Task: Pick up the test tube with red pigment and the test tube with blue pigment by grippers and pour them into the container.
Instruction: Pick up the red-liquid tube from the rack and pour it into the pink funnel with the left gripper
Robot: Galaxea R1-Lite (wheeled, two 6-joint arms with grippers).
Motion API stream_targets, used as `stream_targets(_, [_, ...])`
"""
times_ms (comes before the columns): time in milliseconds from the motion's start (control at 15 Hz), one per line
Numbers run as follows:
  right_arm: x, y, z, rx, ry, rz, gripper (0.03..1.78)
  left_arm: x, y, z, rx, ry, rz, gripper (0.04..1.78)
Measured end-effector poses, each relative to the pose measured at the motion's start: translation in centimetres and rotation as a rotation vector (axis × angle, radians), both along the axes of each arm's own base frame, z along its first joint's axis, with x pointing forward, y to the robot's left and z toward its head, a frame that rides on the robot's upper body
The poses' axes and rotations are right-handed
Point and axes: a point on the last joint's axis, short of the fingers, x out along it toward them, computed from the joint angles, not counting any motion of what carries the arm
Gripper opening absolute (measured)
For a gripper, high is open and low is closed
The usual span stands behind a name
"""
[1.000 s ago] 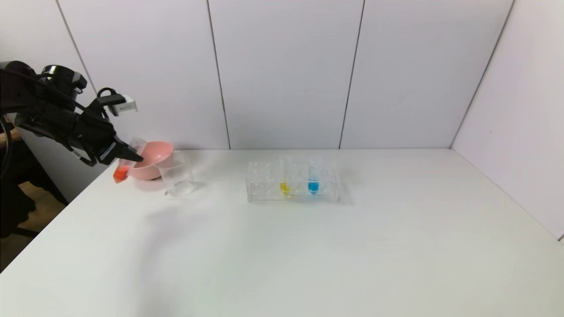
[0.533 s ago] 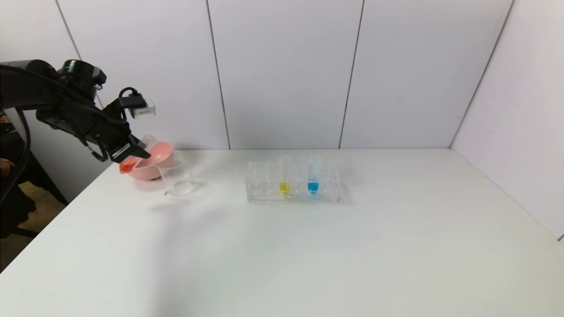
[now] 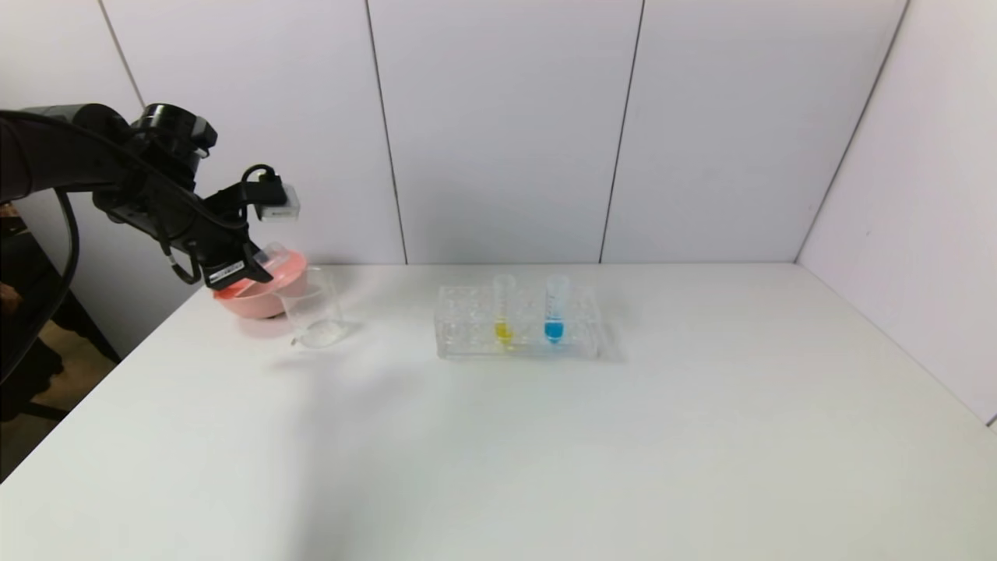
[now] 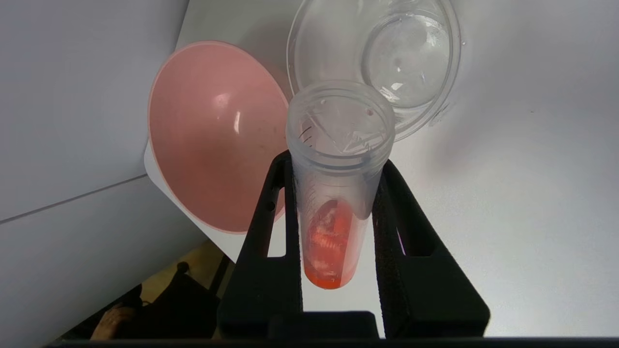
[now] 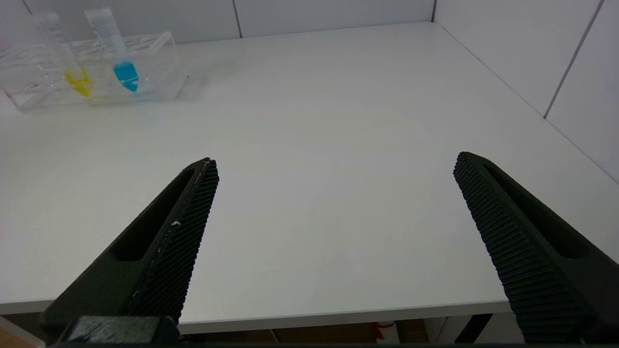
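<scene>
At the far left corner of the table (image 3: 545,436), our left gripper (image 4: 333,227) pinches the test tube with red pigment (image 4: 338,193) between its two black fingers (image 4: 263,241). We see the tube tipped steeply, its long axis running from the red-filled tip near the palm to the open mouth, which points toward the container (image 4: 387,63). In the left wrist view the mouth overlaps the container's rim; whether it is truly above the opening we cannot tell. In the head view the gripper sits over the pink bowl (image 3: 269,292), with the container (image 3: 311,308) just beside that bowl on the side toward the rack (image 3: 518,323).

We judge that the coming pour turns on carrying the mouth past the bowl and over the container; liquid released early would likely fall in the bowl.

The test tube with blue pigment (image 3: 554,308) stands upright in the rack beside a yellow-liquid tube (image 3: 503,310), well apart from the left gripper. Our right gripper (image 5: 333,183), fingers spread wide and holding nothing, hovers near the table's front edge; it appears the nearer arm for the blue tube.
</scene>
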Motion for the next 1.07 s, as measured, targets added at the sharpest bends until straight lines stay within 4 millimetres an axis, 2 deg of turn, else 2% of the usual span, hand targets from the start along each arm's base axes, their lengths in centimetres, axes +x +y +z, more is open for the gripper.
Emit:
stream_targets(533, [0.0, 0.0, 0.0, 0.0, 0.0, 0.0, 1.77, 0.1, -2.3, -0.1, 0.168, 0.002, -0.011, 0.44])
stream_targets(1067, [0.0, 0.0, 0.0, 0.0, 0.0, 0.0, 1.77, 0.4, -3.0, -0.2, 0.275, -0.006, 0.016, 0.44])
